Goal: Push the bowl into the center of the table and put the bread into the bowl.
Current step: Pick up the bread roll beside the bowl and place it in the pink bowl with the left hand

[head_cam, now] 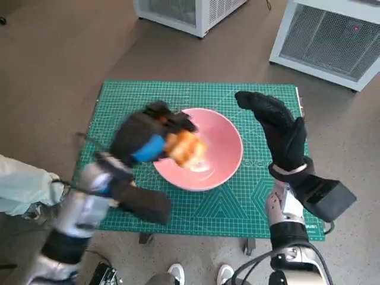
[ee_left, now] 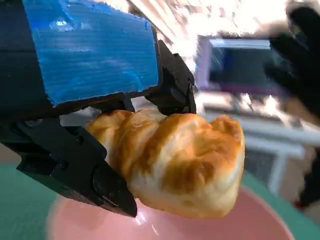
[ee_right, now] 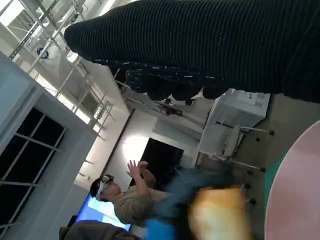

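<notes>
Surface: a green cutting mat (head_cam: 237,202) is covering the small table.
Bowl: the pink bowl (head_cam: 222,148) is sitting near centre.
Bread: the croissant (head_cam: 185,148) is being held clamped by the left hand (head_cam: 145,139), directly above the bowl's left side.
Right hand (head_cam: 279,127): fingers apart, hovering beside the bowl, holding nothing.
Views: the clamp is being shown in the head view and the left wrist view.

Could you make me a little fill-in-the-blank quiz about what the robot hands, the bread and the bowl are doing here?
1. The left robot hand, with blue tape on its back, holds the ____.
2. The bread is over a bowl coloured ____.
3. The bowl rests on a cutting mat coloured ____.
4. The right robot hand, in a black glove, holds ____.

Missing words: bread; pink; green; nothing
</notes>
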